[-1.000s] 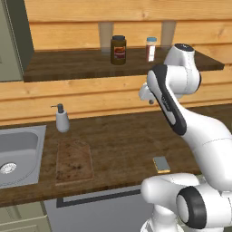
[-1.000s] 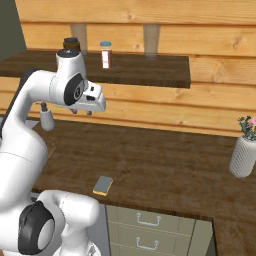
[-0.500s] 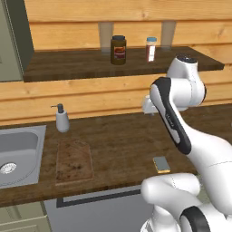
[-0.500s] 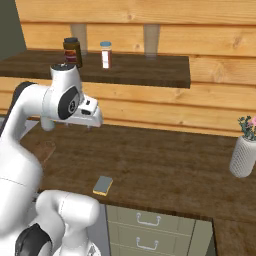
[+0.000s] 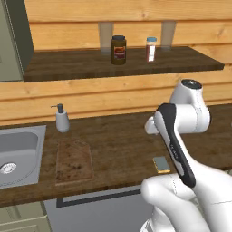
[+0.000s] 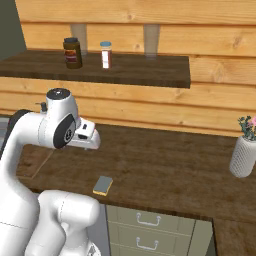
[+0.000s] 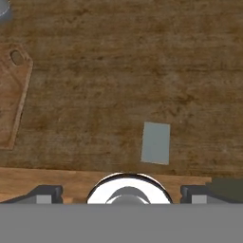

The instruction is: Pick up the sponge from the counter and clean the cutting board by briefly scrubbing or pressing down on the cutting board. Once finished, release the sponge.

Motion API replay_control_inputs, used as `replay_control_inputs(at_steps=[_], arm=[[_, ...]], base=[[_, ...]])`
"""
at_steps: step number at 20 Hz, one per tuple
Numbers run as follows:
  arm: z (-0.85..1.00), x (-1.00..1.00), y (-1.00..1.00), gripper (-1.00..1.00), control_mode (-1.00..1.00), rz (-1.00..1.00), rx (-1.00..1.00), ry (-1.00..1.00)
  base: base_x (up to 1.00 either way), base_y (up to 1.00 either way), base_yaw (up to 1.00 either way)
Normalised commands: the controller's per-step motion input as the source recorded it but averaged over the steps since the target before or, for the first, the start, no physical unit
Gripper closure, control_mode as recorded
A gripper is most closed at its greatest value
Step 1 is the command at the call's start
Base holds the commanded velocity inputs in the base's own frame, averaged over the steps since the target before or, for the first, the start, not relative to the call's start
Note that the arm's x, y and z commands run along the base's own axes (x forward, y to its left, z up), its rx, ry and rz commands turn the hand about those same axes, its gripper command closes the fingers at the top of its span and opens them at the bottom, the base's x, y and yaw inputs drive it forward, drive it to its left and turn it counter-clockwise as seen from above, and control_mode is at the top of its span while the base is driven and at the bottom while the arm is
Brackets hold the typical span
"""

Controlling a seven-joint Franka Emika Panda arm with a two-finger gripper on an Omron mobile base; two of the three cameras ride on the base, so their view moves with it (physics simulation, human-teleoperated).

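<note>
Small rectangular sponge (image 7: 155,142), yellow body under grey-blue top layer: flat on the long dark brown wood-plank table (image 5: 122,149), near the lighter front edge, untouched; also placed at (image 5: 161,164) and (image 6: 102,185). Flat reddish-brown wooden cutting board (image 5: 74,161) with dark speckled stains: on the same table, well apart from the sponge, just beside the grey metal sink basin (image 5: 18,156); corner with hanging hole at (image 7: 12,102). White pump soap bottle (image 5: 62,119): behind the board, against the wall. Dark wood shelf (image 5: 122,63) above: dark-lidded brown jar (image 5: 118,50), small white shaker (image 5: 151,49). White vase with flowers (image 6: 244,152): far end of the table. Jaws (image 7: 123,192): empty, set wide apart, tips at either side of the hand view, hanging above the table's front edge with the sponge a little ahead and between the tip lines. Change over the last second: white arm lowered from shelf height and folded toward the table, hand swung down over the sponge; sponge and board unmoved. Judged meaning: approach stage, pick-up not yet made; further descent and centring over the sponge likely needed before closing. Scrubbing and release outstanding.
</note>
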Motion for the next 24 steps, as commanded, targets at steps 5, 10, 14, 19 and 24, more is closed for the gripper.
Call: replay_control_inputs(at_steps=[5,10,14,19,24], arm=[[-0.22,-0.07,-0.16,-1.00,-1.00,0.00,0.00,0.00],[-0.24,0.00,-0.29,-1.00,-1.00,0.00,0.00,0.00],[-0.33,-0.04,-0.07,-1.00,-1.00,0.00,0.00,0.00],[-0.34,-0.04,0.00,-1.00,-1.00,0.00,0.00,0.00],[-0.20,-0.01,0.00,-1.00,-1.00,-0.07,-0.02,0.00]], base=[[0.00,0.00,0.00],[0.00,0.00,0.00],[0.00,0.00,0.00],[0.00,0.00,0.00],[0.00,0.00,0.00]])
